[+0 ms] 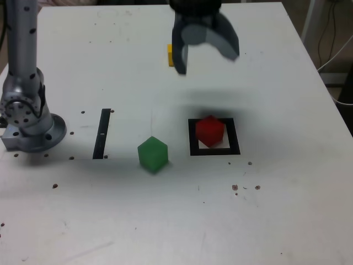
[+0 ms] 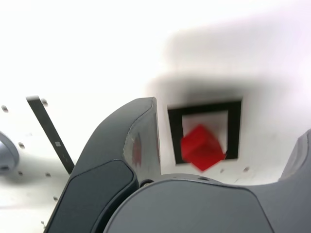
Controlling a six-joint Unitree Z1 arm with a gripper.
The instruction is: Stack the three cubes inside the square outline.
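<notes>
The red cube (image 1: 209, 131) sits turned at an angle inside the square outline (image 1: 215, 150), right of centre in the exterior view. Apart from it, to the exterior view's left, the green cube (image 1: 152, 154) rests on the bare table. Only a sliver of the yellow cube (image 1: 170, 54) shows at the far side, behind one finger. My gripper (image 1: 207, 61) hangs open and empty well above the table, behind the outline. In the wrist view the red cube (image 2: 201, 148) and the square outline (image 2: 234, 128) lie between my spread fingers (image 2: 141, 141), untouched.
A narrow black strip (image 1: 102, 134) lies left of the green cube. The arm's grey base (image 1: 27, 118) stands at the exterior view's left edge. Small dark specks dot the white table (image 1: 165, 221). The table's right edge (image 1: 325, 99) runs near cables on the floor.
</notes>
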